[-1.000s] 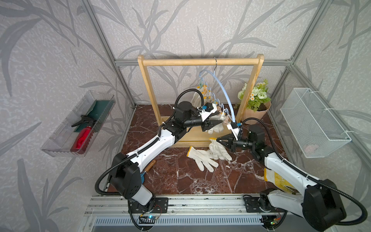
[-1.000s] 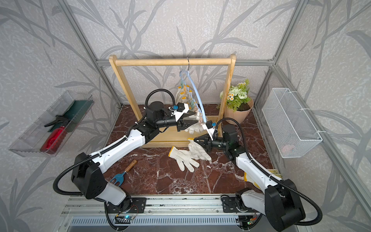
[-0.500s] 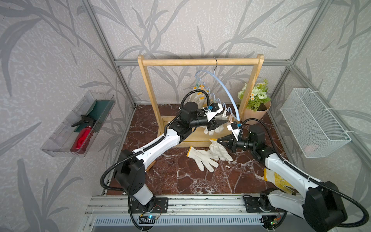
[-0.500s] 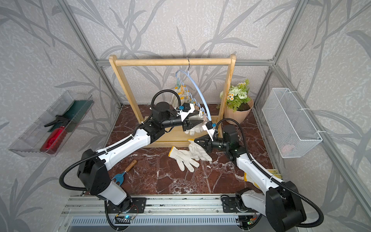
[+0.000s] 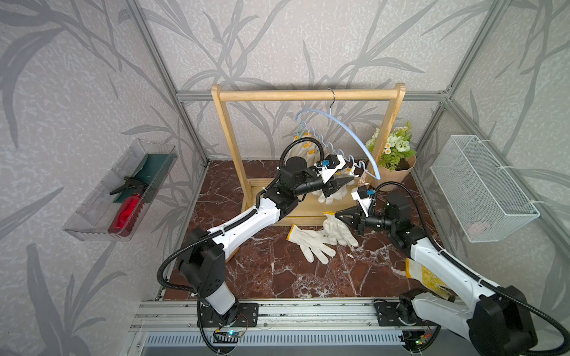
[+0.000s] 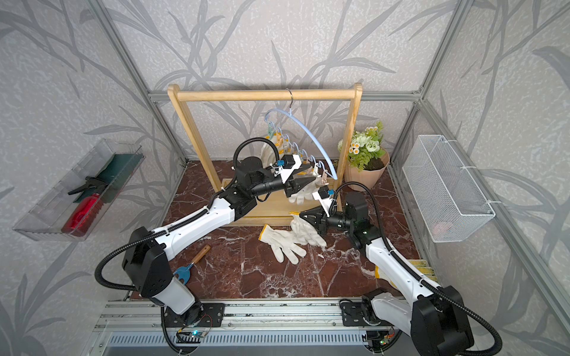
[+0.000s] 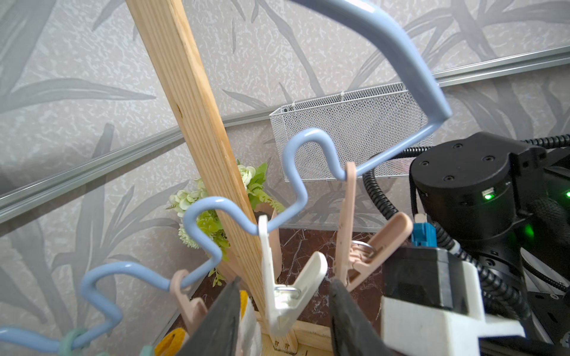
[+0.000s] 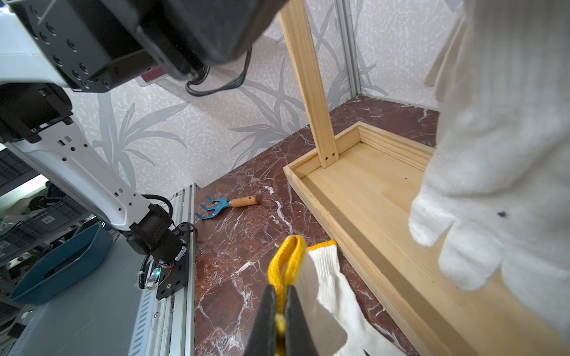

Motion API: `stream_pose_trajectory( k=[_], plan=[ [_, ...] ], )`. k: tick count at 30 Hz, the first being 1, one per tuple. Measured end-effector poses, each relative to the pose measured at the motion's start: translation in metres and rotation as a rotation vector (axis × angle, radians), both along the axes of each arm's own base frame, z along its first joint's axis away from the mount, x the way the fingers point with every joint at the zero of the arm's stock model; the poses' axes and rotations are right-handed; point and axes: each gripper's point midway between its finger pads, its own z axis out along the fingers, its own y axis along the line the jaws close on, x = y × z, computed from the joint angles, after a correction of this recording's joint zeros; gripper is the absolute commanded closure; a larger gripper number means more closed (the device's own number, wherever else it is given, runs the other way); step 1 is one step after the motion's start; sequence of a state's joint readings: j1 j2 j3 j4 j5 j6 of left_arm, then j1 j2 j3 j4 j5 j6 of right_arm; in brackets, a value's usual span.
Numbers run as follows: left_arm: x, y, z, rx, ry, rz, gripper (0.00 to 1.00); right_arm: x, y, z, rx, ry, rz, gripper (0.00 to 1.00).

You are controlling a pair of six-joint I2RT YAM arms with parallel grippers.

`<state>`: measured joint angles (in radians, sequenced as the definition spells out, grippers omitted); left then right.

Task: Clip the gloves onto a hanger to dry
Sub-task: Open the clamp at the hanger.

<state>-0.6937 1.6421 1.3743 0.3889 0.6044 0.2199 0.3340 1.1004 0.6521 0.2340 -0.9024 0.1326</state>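
red-brown marble floor [image 5: 271,277] inside grey leaf-print walls, and at the back of it a wooden rack [image 5: 303,95] with a pale blue hanger [image 7: 408,61] hooked on its rail. my left claw [image 7: 283,280] is up at the hanger's wavy lower bar, its fingers standing apart at a middling gap with a white clip [image 7: 277,299] between them. i can't tell whether either finger actually touches that clip. a pink clip [image 7: 349,215] hangs on the bar just beside it. right beneath this claw a hung glove [image 5: 331,195] dangles fingers-down over the rack's base, and the claw hides which clip holds it.

my right claw [image 8: 281,288] sits lower than the left one and nearer to me, jaws pinched tight on the yellow cuff of a lifted glove [image 8: 324,277]. the cuff stands up off the marble at the claw tips, while the rest of that glove hangs down under the claw. just ahead of those tips and a little toward me, a flat glove [image 5: 310,245] lies spread out.

further ahead of the right claw, a blue hand rake [image 8: 228,203] with a wooden handle lies near my left arm's base. behind the right claw's wrist a flower pot [image 5: 393,154] stands by the rack's post, with a white wire basket [image 5: 481,191] on the wall beyond. under my right forearm lies a yellow-patterned glove [image 5: 428,277].
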Motion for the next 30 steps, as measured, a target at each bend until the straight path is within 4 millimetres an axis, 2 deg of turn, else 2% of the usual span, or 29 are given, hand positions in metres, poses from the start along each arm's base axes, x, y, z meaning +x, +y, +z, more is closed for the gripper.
stream_pose_trajectory(
  k=[4, 8, 12, 15, 19, 26, 30],
  plan=[
    [-0.001, -0.002, 0.001, -0.005, -0.001, -0.001, 0.53, 0.009, -0.014, -0.006, -0.047, -0.011, -0.127, 1.00],
    [-0.002, -0.003, 0.001, -0.006, -0.001, -0.001, 0.53, 0.023, -0.048, -0.014, -0.100, -0.027, -0.354, 1.00],
    [-0.003, -0.004, 0.001, -0.005, -0.001, -0.002, 0.53, 0.039, -0.088, -0.007, -0.120, -0.030, -0.555, 1.00],
    [-0.003, -0.005, 0.000, -0.004, 0.001, 0.004, 0.53, 0.050, -0.104, 0.000, -0.133, -0.021, -0.637, 1.00],
    [-0.002, -0.005, -0.001, -0.001, 0.004, 0.015, 0.53, 0.059, -0.105, 0.023, -0.117, -0.027, -0.658, 1.00],
    [-0.002, -0.006, -0.009, 0.027, 0.012, 0.027, 0.54, 0.074, -0.095, 0.093, -0.018, -0.100, -0.630, 1.00],
    [-0.003, -0.008, -0.012, 0.040, 0.017, 0.030, 0.54, 0.076, -0.086, 0.114, 0.016, -0.119, -0.595, 1.00]
  ],
)
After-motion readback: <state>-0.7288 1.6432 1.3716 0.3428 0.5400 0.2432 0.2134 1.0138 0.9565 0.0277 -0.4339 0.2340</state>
